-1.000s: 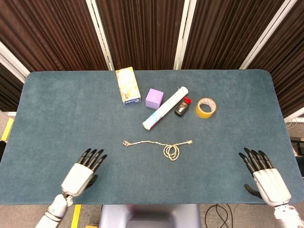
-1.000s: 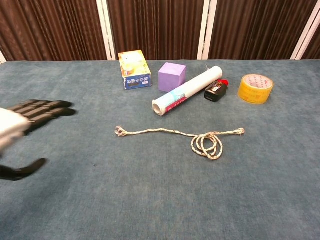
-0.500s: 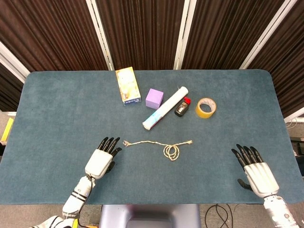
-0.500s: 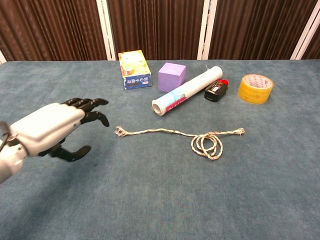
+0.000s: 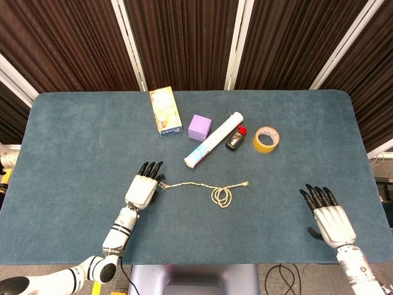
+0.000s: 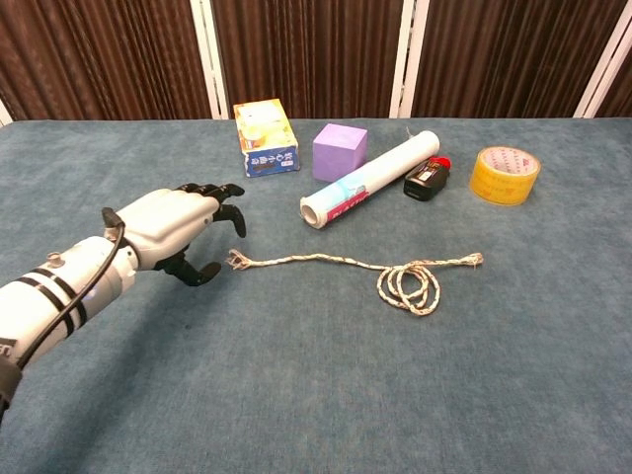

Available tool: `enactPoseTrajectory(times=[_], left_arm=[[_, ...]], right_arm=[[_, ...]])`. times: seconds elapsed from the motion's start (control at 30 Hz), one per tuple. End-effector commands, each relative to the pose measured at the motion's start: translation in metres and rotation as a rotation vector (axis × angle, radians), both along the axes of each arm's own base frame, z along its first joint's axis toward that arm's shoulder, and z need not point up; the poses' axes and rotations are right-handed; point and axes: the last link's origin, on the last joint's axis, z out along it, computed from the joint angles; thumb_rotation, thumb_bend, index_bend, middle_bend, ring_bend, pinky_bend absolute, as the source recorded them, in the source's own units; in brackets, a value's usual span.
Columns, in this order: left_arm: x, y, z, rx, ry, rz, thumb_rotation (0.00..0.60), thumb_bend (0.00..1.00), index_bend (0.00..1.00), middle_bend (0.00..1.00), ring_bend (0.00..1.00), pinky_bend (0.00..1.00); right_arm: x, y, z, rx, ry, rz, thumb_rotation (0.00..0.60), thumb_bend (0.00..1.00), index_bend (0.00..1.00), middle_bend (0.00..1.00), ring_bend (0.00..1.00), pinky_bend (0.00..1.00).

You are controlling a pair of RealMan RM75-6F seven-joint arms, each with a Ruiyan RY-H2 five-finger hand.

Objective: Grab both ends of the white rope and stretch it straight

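The white rope point(image 5: 206, 187) point(image 6: 346, 265) lies loose on the blue table, with a small coil point(image 5: 221, 196) point(image 6: 408, 286) near its right end and a frayed left end point(image 6: 237, 260). My left hand point(image 5: 143, 187) point(image 6: 183, 229) hovers just left of that frayed end, fingers spread and curved, holding nothing. My right hand point(image 5: 326, 217) hovers open near the table's front right corner, far from the rope's right end point(image 5: 246, 183); the chest view does not show it.
Behind the rope stand a tissue box point(image 5: 165, 110), a purple cube point(image 5: 199, 127), a rolled paper tube point(image 5: 214, 140), a small black bottle with a red cap point(image 5: 236, 139) and a roll of yellow tape point(image 5: 266, 139).
My left hand has moved forward and to the right, from the front left of the table up to the rope's left end. The right hand shifted only slightly.
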Motion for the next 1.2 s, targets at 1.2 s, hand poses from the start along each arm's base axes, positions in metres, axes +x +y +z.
enactPoseTrajectory(times=[1.2], left_arm=[[0.002, 0.017, -0.026, 0.001, 0.014, 0.032, 0.6, 0.43, 0.52, 0.0, 0.0, 0.08]], right_arm=[[-0.003, -0.003, -0.001, 0.008, 0.022, -0.021, 0.6, 0.3, 0.0, 0.0, 0.0, 0.0]])
